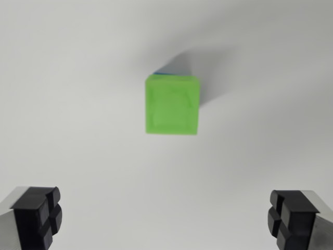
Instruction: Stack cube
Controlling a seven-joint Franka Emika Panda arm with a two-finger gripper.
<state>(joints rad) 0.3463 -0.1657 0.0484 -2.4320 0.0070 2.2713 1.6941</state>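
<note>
Two cubes seem to be in play here, though only one shows properly: from the wrist view, a bright green cube (pixel 172 104) sits a little above the picture's centre, toward twelve o'clock from the midpoint, and a thin sliver of blue (pixel 165 73) peeks out along its upper edge at about eleven o'clock, which I take to be a second block beneath it. If that reading is right, the green one rests on top of the blue one and the stack looks already made, but so little of the blue shows that I can't be sure what it is. The gripper (pixel 165 219) hangs above with its dark padded fingers (pixel 39 213) spread wide, one at about seven o'clock and the other at about five o'clock, well apart from the block and holding nothing. That wide, empty stance with the cube lined up between the fingers suits either a release just finished or an approach from above; I can't say which. The green cube's top face is squarish with softly rounded corners and a faint raised or recessed square outline in it; the picture is blurred, so finer texture is lost. A soft shadow falls off toward one o'clock on the plain white table (pixel 78 130).
</note>
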